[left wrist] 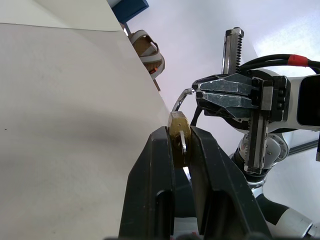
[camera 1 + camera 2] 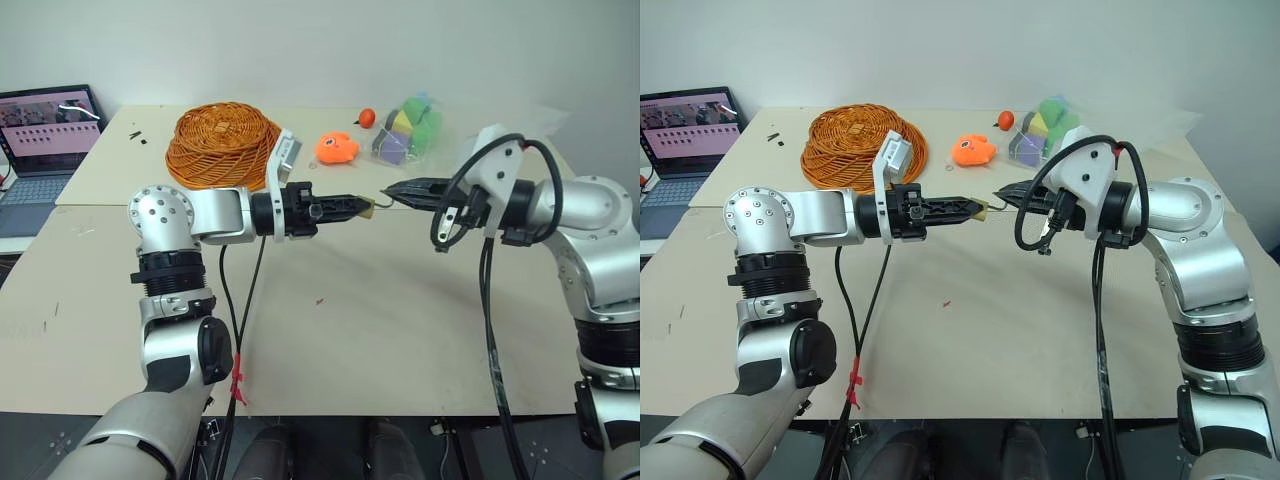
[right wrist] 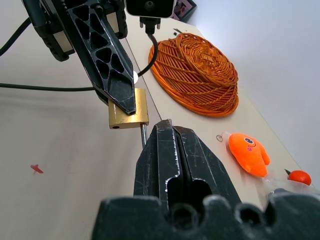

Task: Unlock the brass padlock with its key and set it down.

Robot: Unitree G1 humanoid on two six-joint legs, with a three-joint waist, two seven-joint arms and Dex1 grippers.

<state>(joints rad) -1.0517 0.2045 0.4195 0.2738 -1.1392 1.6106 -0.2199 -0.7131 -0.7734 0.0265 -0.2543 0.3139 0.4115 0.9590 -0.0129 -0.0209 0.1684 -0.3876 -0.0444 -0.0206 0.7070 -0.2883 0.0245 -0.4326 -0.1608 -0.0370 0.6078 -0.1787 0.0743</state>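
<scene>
Above the table (image 2: 330, 340), the left gripper (image 2: 358, 206) pinched the brass padlock (image 3: 128, 115) by its flat sides, holding it in the air. The right gripper (image 2: 392, 193) faced it tip to tip, its fingers pressed together on the thin silver shackle (image 1: 181, 98), which pointed toward that gripper. I could read no writing on the padlock. Farther back lay an orange toy (image 2: 337, 149) and a wicker basket (image 2: 220, 143).

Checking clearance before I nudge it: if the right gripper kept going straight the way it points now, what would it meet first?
Most likely the brass padlock, held in the left gripper directly ahead. The right gripper already has its shut tips at the padlock's shackle, so contact looks almost immediate.
</scene>
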